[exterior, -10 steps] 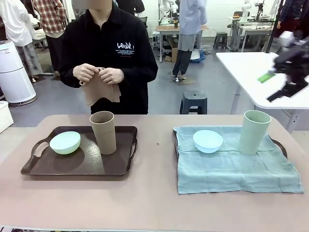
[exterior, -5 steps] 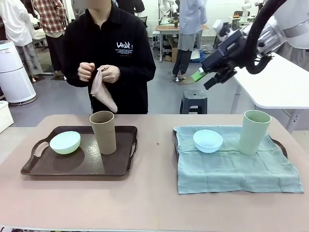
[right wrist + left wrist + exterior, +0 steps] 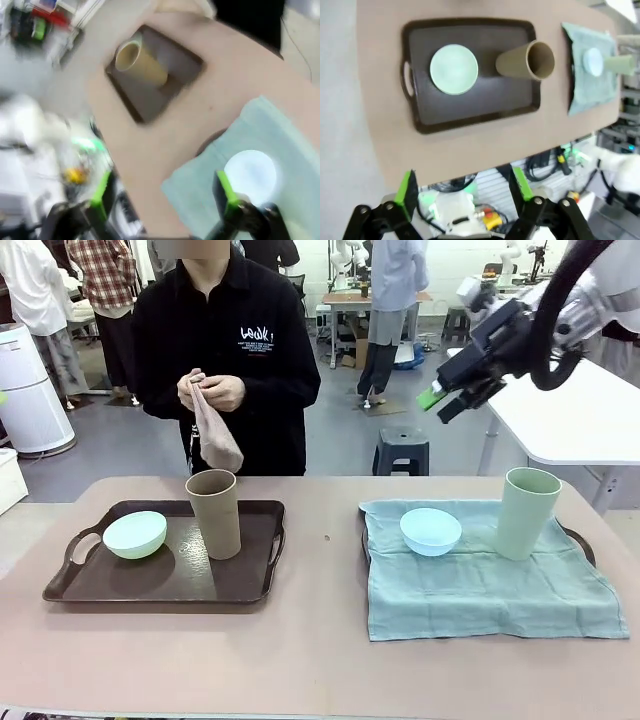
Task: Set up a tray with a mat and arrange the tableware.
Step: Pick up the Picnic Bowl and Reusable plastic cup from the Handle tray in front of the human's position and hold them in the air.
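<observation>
L gripper (image 3: 463, 182) spread, empty, high over table (image 3: 320, 660). R gripper (image 3: 442, 405) spread, empty, up past table's far-right edge. Brown tray (image 3: 150, 582) on left side holds mint bowl (image 3: 134, 534) by its left edge & tan tumbler (image 3: 214, 512) on its right half. Mat (image 3: 480, 590) on right side: blue bowl (image 3: 431, 530) & pale green tumbler (image 3: 527, 512) along its far edge. Person's hands (image 3: 226, 393) hold tan cloth (image 3: 216, 437).
</observation>
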